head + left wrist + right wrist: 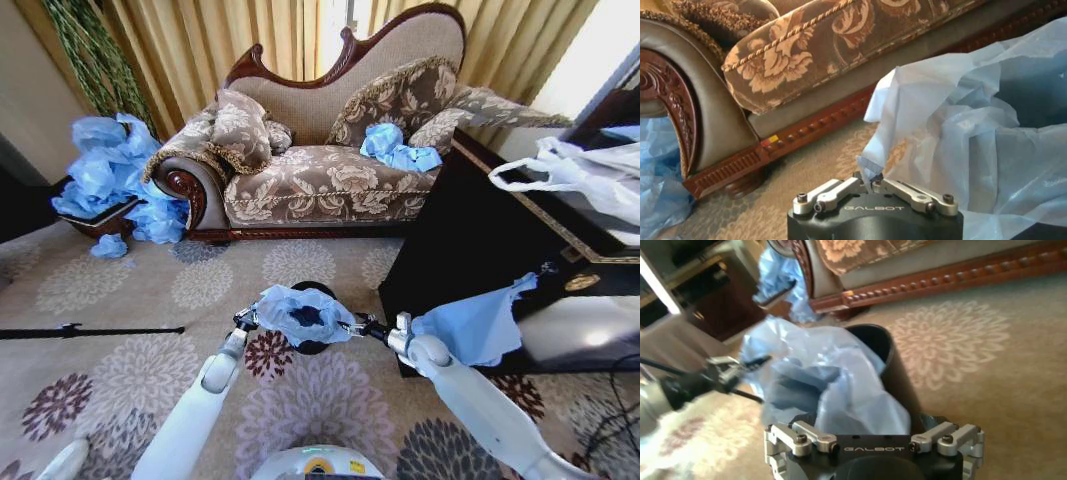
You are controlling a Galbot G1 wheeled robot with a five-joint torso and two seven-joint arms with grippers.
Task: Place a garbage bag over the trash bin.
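Head view: the garbage bag [303,312] sits puffed over the trash bin [312,345] on the carpet, between left gripper [246,318] and right gripper [372,327].

Left wrist view: jaws pinched shut on the bag's thin edge.

Right wrist view: jaws spread open, film draped between them, gripping nothing. Light, slippery, tearable; best held at the hem

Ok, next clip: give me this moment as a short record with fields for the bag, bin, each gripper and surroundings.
bag: garbage bag spread over the bin's mouth, held on one side
bin: trash bin upright on the carpet, part of its rim uncovered
left gripper: left gripper shut on the bag's edge
right gripper: right gripper at the bag's opposite side
surroundings: sofa behind, more blue bags beside it, dark cabinet to the right
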